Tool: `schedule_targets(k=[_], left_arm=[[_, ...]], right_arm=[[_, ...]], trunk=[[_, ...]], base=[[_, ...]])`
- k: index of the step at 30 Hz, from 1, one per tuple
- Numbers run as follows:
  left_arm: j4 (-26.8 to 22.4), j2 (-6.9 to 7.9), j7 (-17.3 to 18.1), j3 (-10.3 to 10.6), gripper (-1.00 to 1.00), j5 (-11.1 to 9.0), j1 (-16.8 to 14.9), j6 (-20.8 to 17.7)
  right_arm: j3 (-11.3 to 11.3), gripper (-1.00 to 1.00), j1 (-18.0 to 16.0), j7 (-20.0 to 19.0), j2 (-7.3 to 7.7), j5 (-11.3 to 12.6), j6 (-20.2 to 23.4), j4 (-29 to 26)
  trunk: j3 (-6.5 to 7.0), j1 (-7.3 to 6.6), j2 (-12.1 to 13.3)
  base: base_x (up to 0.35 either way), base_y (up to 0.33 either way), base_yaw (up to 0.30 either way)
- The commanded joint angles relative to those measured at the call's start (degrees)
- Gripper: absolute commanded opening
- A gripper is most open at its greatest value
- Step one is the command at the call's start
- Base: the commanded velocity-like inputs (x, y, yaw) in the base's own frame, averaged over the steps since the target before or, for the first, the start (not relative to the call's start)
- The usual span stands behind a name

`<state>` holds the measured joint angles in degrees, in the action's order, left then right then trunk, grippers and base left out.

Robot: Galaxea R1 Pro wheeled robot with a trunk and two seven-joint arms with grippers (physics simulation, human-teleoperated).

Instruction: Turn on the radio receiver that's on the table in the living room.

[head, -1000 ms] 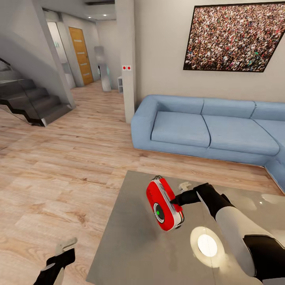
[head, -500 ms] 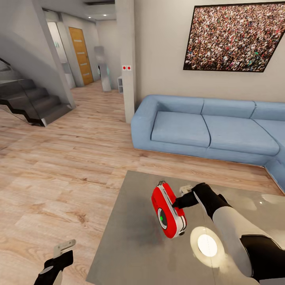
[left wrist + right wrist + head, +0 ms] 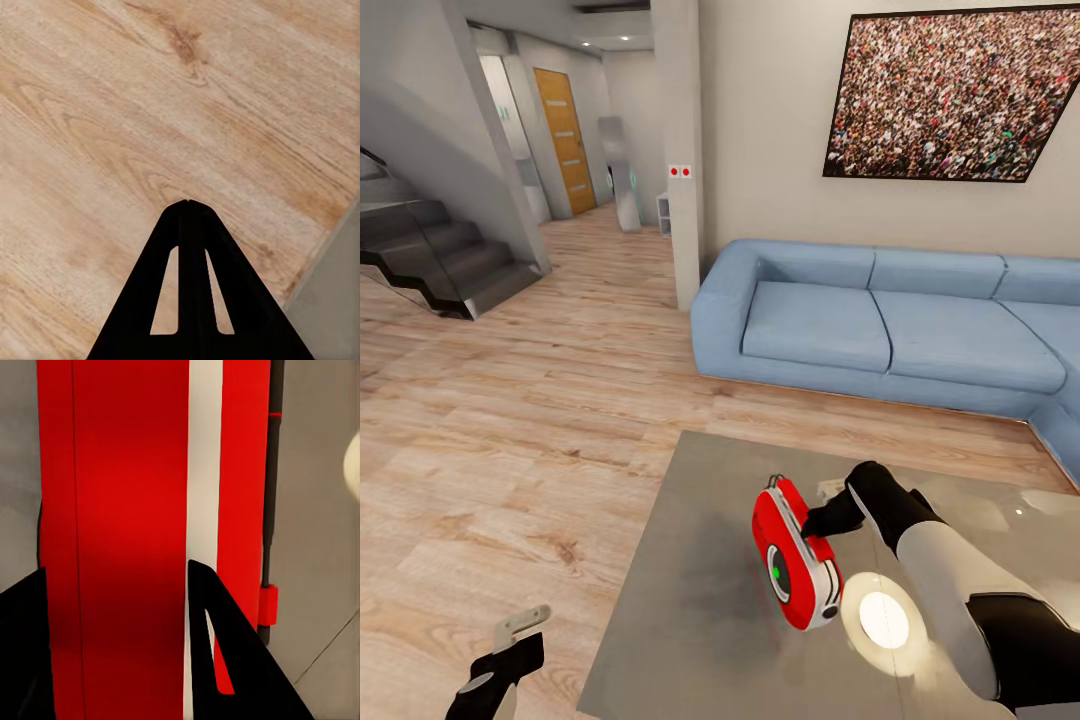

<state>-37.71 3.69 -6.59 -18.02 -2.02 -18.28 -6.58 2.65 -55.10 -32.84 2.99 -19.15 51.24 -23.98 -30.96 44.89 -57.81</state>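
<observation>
The radio receiver [image 3: 795, 567] sits tilted over the table [image 3: 690, 600], toward its near side, between 6 and 7 o'clock from the blue sofa [image 3: 880, 325]. Looks like a hard, smooth plastic shell, light and hand-sized, probably slick; best hold is across the thin body over the white trim band, or by the top handle. The right gripper [image 3: 822, 520] pinches it across that narrow edge, fingers [image 3: 240, 667] spread just to the casing's thickness, pressing both sides. The left gripper [image 3: 189, 206] hangs over the wood floor [image 3: 112, 112], fingertips together, holding nothing.
</observation>
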Motion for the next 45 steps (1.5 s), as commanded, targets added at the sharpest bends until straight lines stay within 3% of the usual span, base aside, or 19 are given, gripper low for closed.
schedule_targets(k=[1, 11, 29, 37, 45], left_arm=[[0.0, 0.00, 0.0, 0.0, -1.00, 0.0, 0.0, 0.0], [0.0, 0.00, 0.1, -0.1, -1.00, -0.4, 0.0, -0.2], [-0.1, -0.09, 0.0, -0.1, -1.00, -0.6, 0.0, 0.2], [-0.1, -0.17, -0.1, -0.1, -1.00, -0.5, 0.0, 1.7], [0.0, -0.44, -0.3, 0.3, -1.00, -0.1, 0.0, 1.7]], right_arm=[[0.0, -1.00, 0.0, 0.0, 0.00, 0.4, 0.1, 0.0], [-0.1, -1.00, 0.0, 5.1, 0.06, 0.9, -0.2, 0.2], [-0.2, -1.00, 0.0, 4.5, 0.00, 1.3, -0.6, 0.6], [-0.2, -1.00, 0.0, 4.5, 0.00, 1.2, -0.7, 1.6], [-0.2, -1.00, 0.0, 4.5, -0.03, 1.3, -1.9, 1.8]], trunk=[[0.00, 0.00, 0.0], [0.00, 0.00, 0.0], [0.00, 0.00, 0.0], [-1.43, 1.76, -3.2], [-1.43, 1.76, -3.2]], base=[[0.000, 0.000, 0.000], [0.000, 0.000, 0.000], [0.000, 0.000, 0.000], [0.000, 0.000, 0.000], [0.000, 0.000, 0.000]])
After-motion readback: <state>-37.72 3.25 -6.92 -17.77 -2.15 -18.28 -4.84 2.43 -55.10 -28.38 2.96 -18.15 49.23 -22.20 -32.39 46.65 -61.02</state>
